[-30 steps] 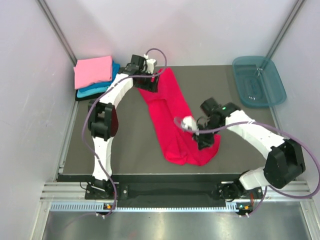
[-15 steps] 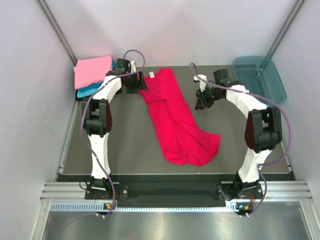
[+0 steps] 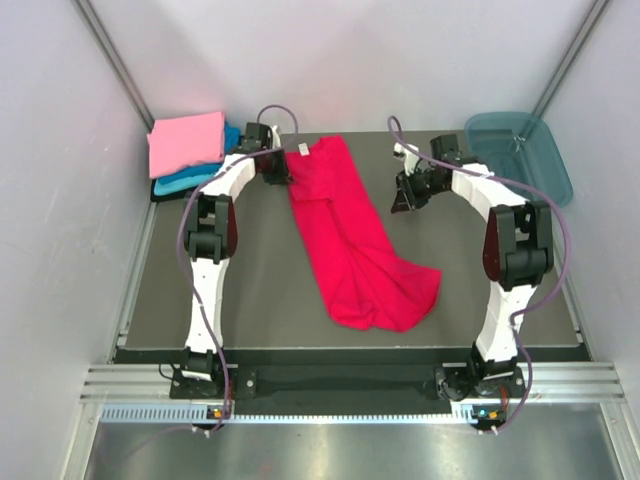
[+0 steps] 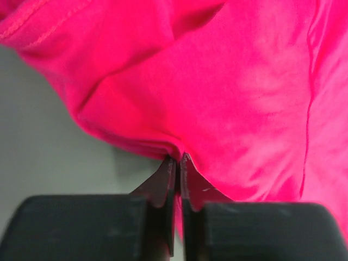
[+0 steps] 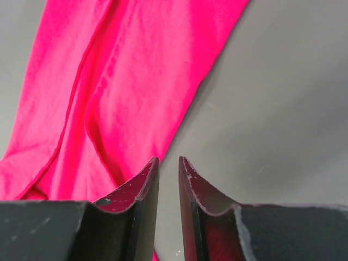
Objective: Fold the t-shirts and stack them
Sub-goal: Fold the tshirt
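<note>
The crimson-red t-shirt (image 3: 350,240) lies in a long narrow strip on the dark mat (image 3: 250,290), running from far centre to near right. My left gripper (image 3: 283,172) is at its far left edge. In the left wrist view the gripper (image 4: 178,159) is shut on a pinched fold of the red shirt (image 4: 244,81). My right gripper (image 3: 403,203) hovers to the right of the shirt, apart from it. In the right wrist view it (image 5: 167,159) is open a narrow gap and empty, with the red shirt (image 5: 125,70) to its left.
A folded pink t-shirt (image 3: 186,143) lies on a folded turquoise one (image 3: 185,180) at the far left corner, with a dark layer beneath. A translucent teal tub (image 3: 518,160) stands at the far right. Grey walls enclose the mat.
My right gripper has left the shirt's near right end and swung to the far right; that end now lies flat. My left gripper shifted slightly along the shirt's far left edge.
</note>
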Controlling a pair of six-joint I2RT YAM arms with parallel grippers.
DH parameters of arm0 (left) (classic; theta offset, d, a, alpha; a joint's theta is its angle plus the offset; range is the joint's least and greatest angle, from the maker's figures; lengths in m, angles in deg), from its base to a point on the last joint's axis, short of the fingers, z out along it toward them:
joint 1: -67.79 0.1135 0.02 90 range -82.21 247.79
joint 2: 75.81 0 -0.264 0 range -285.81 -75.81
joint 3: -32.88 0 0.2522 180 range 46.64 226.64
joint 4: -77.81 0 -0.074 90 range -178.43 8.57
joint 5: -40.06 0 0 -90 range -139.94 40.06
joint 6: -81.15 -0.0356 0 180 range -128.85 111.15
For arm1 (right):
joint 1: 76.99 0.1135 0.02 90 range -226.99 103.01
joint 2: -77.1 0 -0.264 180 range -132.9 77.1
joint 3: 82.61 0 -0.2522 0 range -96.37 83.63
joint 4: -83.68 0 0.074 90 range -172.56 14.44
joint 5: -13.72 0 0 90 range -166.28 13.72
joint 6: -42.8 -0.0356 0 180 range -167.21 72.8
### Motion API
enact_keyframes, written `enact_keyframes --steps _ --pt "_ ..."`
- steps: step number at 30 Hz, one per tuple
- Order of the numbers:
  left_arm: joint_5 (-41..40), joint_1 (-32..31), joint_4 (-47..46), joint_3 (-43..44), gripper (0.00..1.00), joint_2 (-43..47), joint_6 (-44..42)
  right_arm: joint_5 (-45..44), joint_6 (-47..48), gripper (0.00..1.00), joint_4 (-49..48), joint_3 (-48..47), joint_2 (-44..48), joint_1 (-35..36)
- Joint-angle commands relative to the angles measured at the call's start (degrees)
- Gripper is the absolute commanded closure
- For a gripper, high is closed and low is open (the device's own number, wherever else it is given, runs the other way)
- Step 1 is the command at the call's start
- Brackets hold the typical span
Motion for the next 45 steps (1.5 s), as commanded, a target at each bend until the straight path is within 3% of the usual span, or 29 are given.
enact_keyframes --steps 1,6,15,18,19,23,26,29,31,34,36,39,41,45 --pt "-0.78 -0.52 -4.39 5.9 1.0 -3.79 -1.4 2.37 -2.58 0.78 -2.76 -3.05 -1.53 -0.73" --pt "-4.21 -2.1 -6.94 13.98 1.0 -10.65 -4.3 2.11 -2.76 0.78 -2.94 -3.23 -3.11 -0.82" --pt "-11.15 -2.54 -11.33 20.14 1.0 -15.05 -10.01 2.11 -3.99 0.78 -4.52 -2.53 -3.64 -0.82" --pt "-13.0 -2.63 -12.92 22.25 0.9 -14.96 -11.59 2.19 -3.72 0.78 -4.35 -2.44 -3.64 -0.82" --pt "-13.44 -2.63 -13.01 22.96 0.79 -14.61 -11.86 2.2 -3.55 0.78 -4.17 -2.44 -3.64 -0.73" --pt "-15.03 -2.81 -11.69 22.79 0.57 -4.96 -13.36 1.58 -1.36 0.78 -3.2 -1.91 -1.37 -0.82" --pt "-13.36 -2.8 -13.0 15.08 0.44 6.16 -13.27 1.4 -0.65 0.78 -2.77 0.11 1.53 -0.82" --pt "-5.12 -2.89 -13.97 0.76 0.43 18.47 -13.0 2.46 1.71 0.77 0.3 2.48 6.09 -0.82" --pt "2.42 -3.15 -13.54 -13.97 0.44 26.74 -13.36 3.33 5.13 0.76 2.59 5.9 10.65 -0.82" --pt "7.81 -3.59 -4.87 -19.91 0.46 31.87 -12.04 4.48 9.36 0.76 7.59 9.33 14.62 -0.82" --pt "16.06 -3.68 3.46 -23.17 0.46 33.82 -11.86 6.49 12.79 0.76 11.27 11.61 17.79 -0.73" --pt "26.86 -3.86 8.52 -28.43 0.52 35.66 -12.03 7.38 18.41 0.75 15.32 14.6 21.22 0.84" --pt "27.86 -6.13 10.36 -33.52 0.57 39.26 -16.05 6.77 21.32 0.75 15.87 17.67 23.76 1.73" --pt "23.39 -16.23 20.82 -36.53 0.56 41.2 -28.63 5.45 25.1 0.76 15.0 23.64 29.48 1.82"
